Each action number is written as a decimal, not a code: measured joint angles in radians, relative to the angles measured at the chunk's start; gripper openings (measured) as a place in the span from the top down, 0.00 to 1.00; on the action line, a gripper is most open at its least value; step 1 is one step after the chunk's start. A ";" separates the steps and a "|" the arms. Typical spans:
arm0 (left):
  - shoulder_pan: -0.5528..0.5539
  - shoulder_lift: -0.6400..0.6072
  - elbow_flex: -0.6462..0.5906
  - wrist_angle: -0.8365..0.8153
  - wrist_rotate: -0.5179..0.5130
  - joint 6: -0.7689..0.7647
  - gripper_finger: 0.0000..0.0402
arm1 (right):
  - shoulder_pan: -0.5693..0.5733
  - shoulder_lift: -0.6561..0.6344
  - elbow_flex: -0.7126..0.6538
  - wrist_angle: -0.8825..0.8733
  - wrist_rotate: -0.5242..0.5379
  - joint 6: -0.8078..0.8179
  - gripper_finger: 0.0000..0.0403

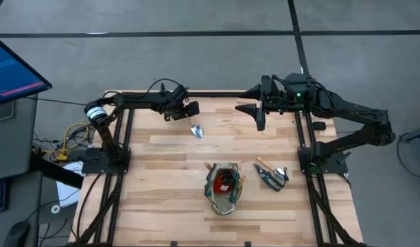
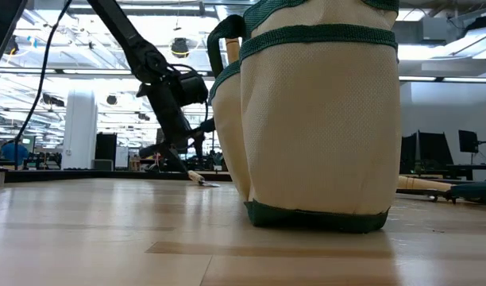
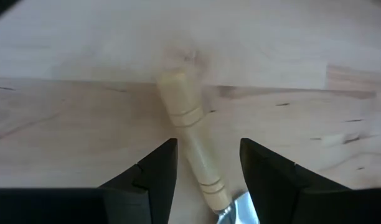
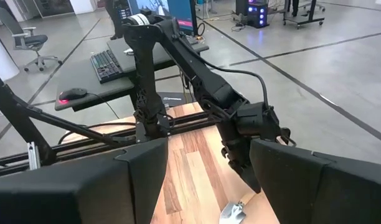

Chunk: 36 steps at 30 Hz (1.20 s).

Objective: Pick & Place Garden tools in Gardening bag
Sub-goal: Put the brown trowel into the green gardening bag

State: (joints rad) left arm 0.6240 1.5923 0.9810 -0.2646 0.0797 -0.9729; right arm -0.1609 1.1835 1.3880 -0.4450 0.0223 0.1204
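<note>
A small trowel with a silver head (image 1: 196, 130) and a pale wooden handle (image 3: 192, 140) lies flat on the table at the far left of centre. My left gripper (image 1: 189, 112) is open and low over it, one finger on each side of the handle (image 3: 208, 146), with gaps showing. The gardening bag (image 1: 224, 186), cream with green trim (image 2: 322, 111), stands upright near the table's middle front and holds a red object and a wooden-handled tool. Dark-handled pruning shears (image 1: 272, 173) lie on the table right of the bag. My right gripper (image 1: 254, 113) is open and empty at the far right.
The wooden table (image 1: 162, 206) has bare room at the front left and far middle. Black frame rails run along its left and right edges. A monitor stands off the table at the far left. The bag fills about a third of the low view.
</note>
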 joint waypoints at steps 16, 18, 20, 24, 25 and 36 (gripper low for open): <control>0.014 0.061 0.003 0.012 0.051 -0.084 0.67 | -0.019 0.000 0.000 -0.015 0.000 -0.026 0.45; 0.015 0.061 0.002 0.012 0.048 -0.084 0.74 | -0.019 0.000 0.000 -0.015 0.000 -0.026 0.45; 0.016 0.061 0.001 0.012 0.048 -0.077 0.80 | -0.019 0.000 0.000 -0.015 0.000 -0.026 0.45; 0.017 0.062 0.001 0.015 0.050 -0.034 0.85 | -0.019 0.000 0.000 -0.015 0.000 -0.026 0.45; 0.017 0.062 0.001 0.016 0.050 -0.027 0.85 | -0.019 0.000 0.000 -0.015 0.000 -0.026 0.45; -0.043 -0.130 -0.002 -0.014 -0.152 0.127 0.85 | -0.018 0.000 0.000 -0.015 0.000 -0.024 0.45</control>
State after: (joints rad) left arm 0.5812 1.4626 0.9787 -0.2790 -0.0719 -0.8457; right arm -0.1791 1.1831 1.3880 -0.4603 0.0223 0.0965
